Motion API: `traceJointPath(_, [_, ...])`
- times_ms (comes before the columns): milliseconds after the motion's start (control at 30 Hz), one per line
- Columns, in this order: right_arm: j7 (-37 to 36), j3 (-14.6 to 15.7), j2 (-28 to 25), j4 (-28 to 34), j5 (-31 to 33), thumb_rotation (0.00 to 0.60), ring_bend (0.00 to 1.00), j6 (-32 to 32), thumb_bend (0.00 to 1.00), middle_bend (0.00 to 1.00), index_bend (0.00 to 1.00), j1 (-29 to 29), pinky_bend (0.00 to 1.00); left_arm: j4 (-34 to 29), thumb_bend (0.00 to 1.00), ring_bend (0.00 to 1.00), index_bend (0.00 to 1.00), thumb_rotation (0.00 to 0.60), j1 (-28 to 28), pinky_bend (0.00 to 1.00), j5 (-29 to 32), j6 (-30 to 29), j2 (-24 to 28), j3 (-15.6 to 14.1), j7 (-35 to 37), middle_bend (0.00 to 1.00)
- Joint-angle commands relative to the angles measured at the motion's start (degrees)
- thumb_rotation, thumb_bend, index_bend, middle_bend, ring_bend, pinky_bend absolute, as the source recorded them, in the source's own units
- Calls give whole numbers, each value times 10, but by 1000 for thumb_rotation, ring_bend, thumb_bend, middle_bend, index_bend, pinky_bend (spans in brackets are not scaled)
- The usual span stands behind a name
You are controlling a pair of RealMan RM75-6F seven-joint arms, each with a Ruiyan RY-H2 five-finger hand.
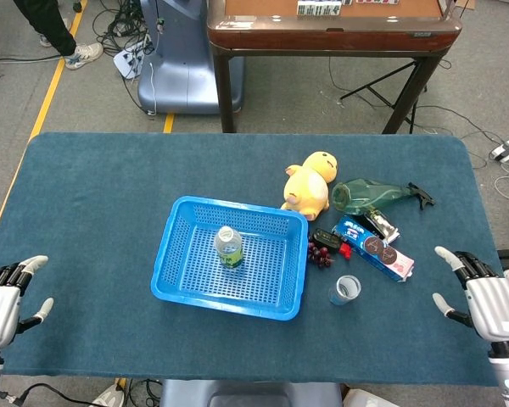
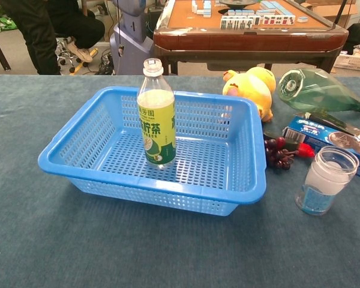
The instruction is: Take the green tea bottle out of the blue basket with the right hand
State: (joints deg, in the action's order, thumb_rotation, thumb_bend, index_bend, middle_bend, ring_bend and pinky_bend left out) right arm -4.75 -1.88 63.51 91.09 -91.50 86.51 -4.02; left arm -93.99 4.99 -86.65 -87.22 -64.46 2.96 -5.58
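Note:
The green tea bottle point(image 1: 229, 246) point(image 2: 156, 117) stands upright inside the blue basket point(image 1: 182, 284) point(image 2: 246, 180), a little left of its middle. My right hand point(image 1: 483, 301) hovers open at the table's front right corner, far from the basket, fingers spread. At the front left edge my left hand point(image 1: 2, 298) is open too, holding nothing. Neither hand appears in the chest view.
Right of the basket lie a yellow plush duck point(image 1: 310, 186), a green spray bottle on its side point(image 1: 373, 195), a blue cookie box point(image 1: 375, 250), dark grapes point(image 1: 320, 254) and a small clear jar point(image 1: 346, 290). A wooden table point(image 1: 331, 25) stands beyond.

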Motion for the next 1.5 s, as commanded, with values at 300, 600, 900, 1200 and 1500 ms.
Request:
traceJointPath(300, [-94, -9, -20, 61, -42, 600, 186, -129, 158, 256, 169, -110, 320, -1, 307, 214, 236, 600, -3, 188, -3, -6, 5, 0, 5, 228])
traceJointPath(600, [-141, -42, 18, 71, -21, 600, 163, -256, 84, 148, 47, -221, 319, 3, 307, 214, 266, 600, -8, 188, -8, -15, 5, -3, 13, 228])
traceJointPath(900, [-246, -75, 104, 13, 17, 600, 112, -334, 12, 98, 0, -314, 303, 7, 307, 214, 311, 600, -11, 188, -7, -18, 5, -3, 17, 228])
traceJointPath(1200, [-272, -93, 189, -60, 50, 600, 112, -389, 12, 98, 0, -382, 303, 9, 307, 214, 331, 600, -11, 187, -9, -18, 5, -2, 21, 228])
traceJointPath(1500, [-294, -112, 267, -130, 82, 600, 111, -437, 11, 105, 0, -446, 303, 15, 307, 214, 341, 600, -11, 188, -6, -15, 6, -1, 26, 228])
